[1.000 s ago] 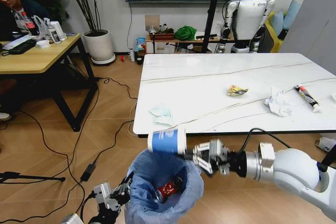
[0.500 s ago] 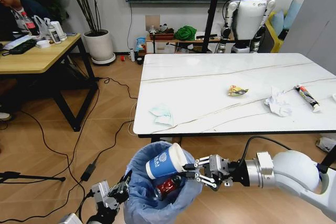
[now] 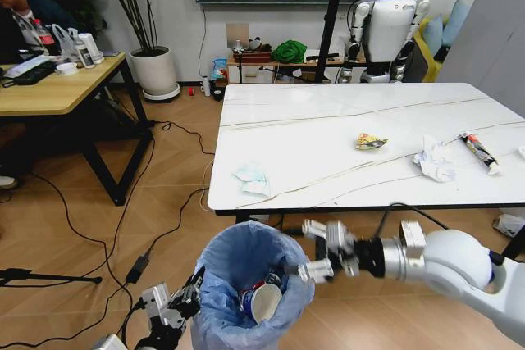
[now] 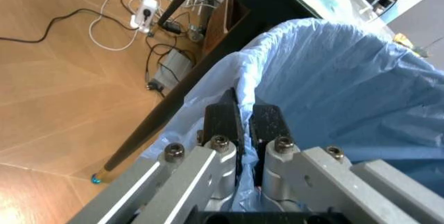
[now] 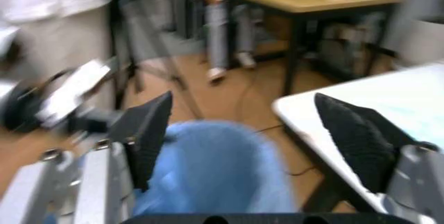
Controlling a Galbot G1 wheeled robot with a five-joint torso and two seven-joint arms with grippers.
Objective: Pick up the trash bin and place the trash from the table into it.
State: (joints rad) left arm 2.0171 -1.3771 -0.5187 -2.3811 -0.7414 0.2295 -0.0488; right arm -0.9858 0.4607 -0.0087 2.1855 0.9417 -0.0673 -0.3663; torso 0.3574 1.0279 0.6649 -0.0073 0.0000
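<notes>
The trash bin [image 3: 246, 264] with its crinkly light-blue bag hangs just in front of the table's near edge. My left gripper [image 4: 239, 114] is shut on the bin's rim, seen low down as well [image 3: 182, 304]. A blue paper cup [image 3: 264, 303] lies inside the bin beside a red can. My right gripper [image 3: 316, 248] hovers open over the bin's right rim with nothing in it; its own view has the fingers [image 5: 149, 130] wide apart above the blue bag [image 5: 215, 167]. On the table [image 3: 328, 120] lie a yellow wrapper [image 3: 371, 142], a white tissue [image 3: 433, 159], a red-black tube [image 3: 480, 153] and a pale tissue [image 3: 253, 178].
A wooden desk [image 3: 57, 92] with a seated person stands at the left. Cables [image 3: 139, 264] run over the wooden floor between desk and table. A potted plant [image 3: 154, 67], a low shelf and a parked white robot [image 3: 387, 30] line the back wall.
My right gripper has opened and let go of the blue cup, which dropped into the bin. The gripper has shifted slightly; the left gripper and bin have stayed put.
</notes>
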